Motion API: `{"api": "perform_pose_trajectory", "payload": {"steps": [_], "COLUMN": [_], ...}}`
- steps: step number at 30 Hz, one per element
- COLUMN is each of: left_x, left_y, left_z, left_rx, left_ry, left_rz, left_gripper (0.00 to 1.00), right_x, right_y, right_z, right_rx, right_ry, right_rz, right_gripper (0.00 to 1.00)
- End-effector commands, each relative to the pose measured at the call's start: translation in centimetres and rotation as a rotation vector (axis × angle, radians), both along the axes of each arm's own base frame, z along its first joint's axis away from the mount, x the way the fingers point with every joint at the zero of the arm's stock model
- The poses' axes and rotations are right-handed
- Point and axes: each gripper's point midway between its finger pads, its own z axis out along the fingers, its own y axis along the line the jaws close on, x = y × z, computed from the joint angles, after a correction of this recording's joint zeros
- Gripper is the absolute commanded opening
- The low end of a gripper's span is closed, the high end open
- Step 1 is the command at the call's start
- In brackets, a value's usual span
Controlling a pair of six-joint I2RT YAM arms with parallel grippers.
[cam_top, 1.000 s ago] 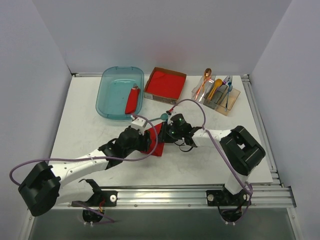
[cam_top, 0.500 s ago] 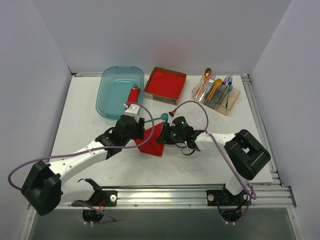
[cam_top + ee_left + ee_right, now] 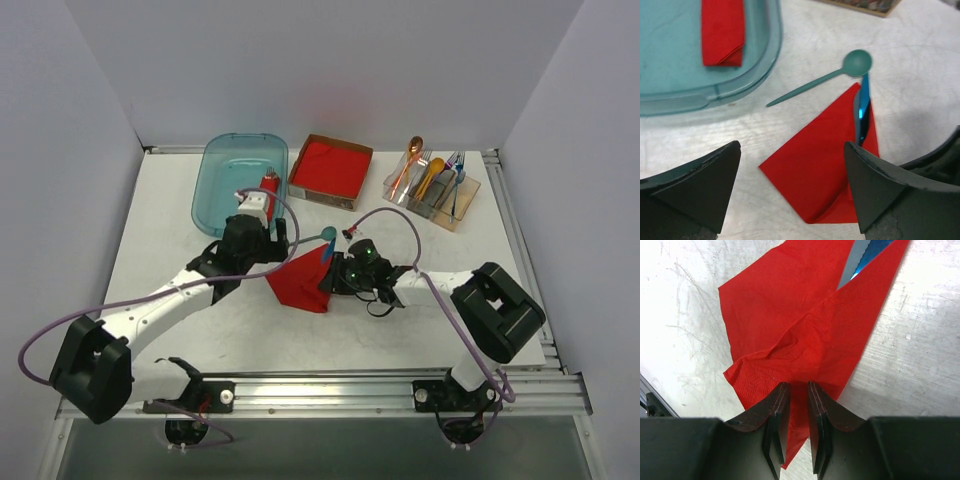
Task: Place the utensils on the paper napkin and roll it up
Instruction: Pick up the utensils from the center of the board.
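- Right jaws: almost pressed together, over the creased paper napkin (image 3: 800,315), with nothing pinched between the two dark fingers (image 3: 776,410). The fingers are over the napkin's corner nearest that wrist.
- Left jaws: spread wide, holding nothing. The fingers (image 3: 700,180) stand clear of the napkin, which shows in the gap between them.
- Paper napkin (image 3: 298,280) lies on the worktop (image 3: 170,250) between the two arms, folded over into a rough triangle, with one flap lapped across the other.
- Blue piece (image 3: 863,107) lies along the napkin's edge, partly tucked under the flap. In the right wrist view only a smooth part of it shows in the slit between the flaps.
- Teal spoon (image 3: 830,77) lies on bare worktop, off the napkin. Its bowl is just beside the napkin's far tip and the end of the blue piece; I cannot tell whether they touch. The handle points toward the tub.
- Obstruction: in the top view the right wrist covers the napkin's right side, so that edge is hidden there.
- Clear teal tub (image 3: 215,165) stands left of and behind the napkin, its rim near the spoon handle's end. A rolled red napkin (image 3: 722,30) lies inside it.
- Cardboard box with a red stack (image 3: 330,165) stands beside the tub, well apart from the jaws.
- Clear holder (image 3: 440,205) at the far right holds an orange spoon (image 3: 412,158), a yellow utensil (image 3: 432,178) and other cutlery.
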Motion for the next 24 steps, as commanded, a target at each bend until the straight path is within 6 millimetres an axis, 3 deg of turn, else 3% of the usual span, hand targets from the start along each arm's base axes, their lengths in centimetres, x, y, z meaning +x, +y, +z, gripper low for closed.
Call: {"api": "perform_pose_trajectory", "payload": {"steps": [1,2,7,10,14,15,18,20,21,22,24], "left_x": [1.6,1.4,3.2,4.3,4.6,4.3,4.3,4.9,5.4,5.3,6.1], "left_y": [-3.9,-4.2,-6.1,-7.5,-9.0,-9.6,-10.5,-10.5,-10.9,-10.8,-11.3], "left_z": [4.4,3.0,3.1,2.5,1.9,1.1,0.8,0.0,0.7,-0.7,-1.3], "left_rx": [0.0,0.04,0.039,0.13,0.205,0.219,0.252,0.282,0.307,0.324,0.355], "left_ry": [-0.092,-0.035,-0.072,-0.148,-0.181,-0.172,-0.183,-0.167,-0.191,-0.141,-0.12], "left_rz": [-0.224,-0.262,-0.42,-0.565,-0.727,-0.79,-0.865,-0.875,-0.897,-0.912,-0.949], "left_gripper": [0.96,0.95,0.94,0.94,0.94,0.99,0.87,0.86,0.86,0.86,0.8], "right_x": [0.2,0.1,0.1,-0.1,-0.2,-0.2,-0.2,-0.2,-0.2,-0.2,-0.2], "right_y": [-0.1,0.0,-0.1,-0.4,-0.4,-0.4,-0.3,-0.4,-0.4,-0.4,-0.4], "right_z": [0.8,0.8,0.8,0.7,0.4,0.4,0.5,0.5,0.4,0.5,0.4], "right_rx": [0.018,0.017,0.019,0.017,0.011,0.008,0.009,0.008,0.008,0.012,0.016], "right_ry": [-0.033,-0.031,-0.037,-0.039,-0.036,-0.039,-0.044,-0.045,-0.045,-0.046,-0.045], "right_rz": [-0.012,-0.009,-0.008,-0.011,0.001,0.003,0.006,0.006,0.006,0.006,0.003], "right_gripper": [0.22,0.22,0.21,0.21,0.21,0.21,0.21,0.21,0.21,0.21,0.21]}}
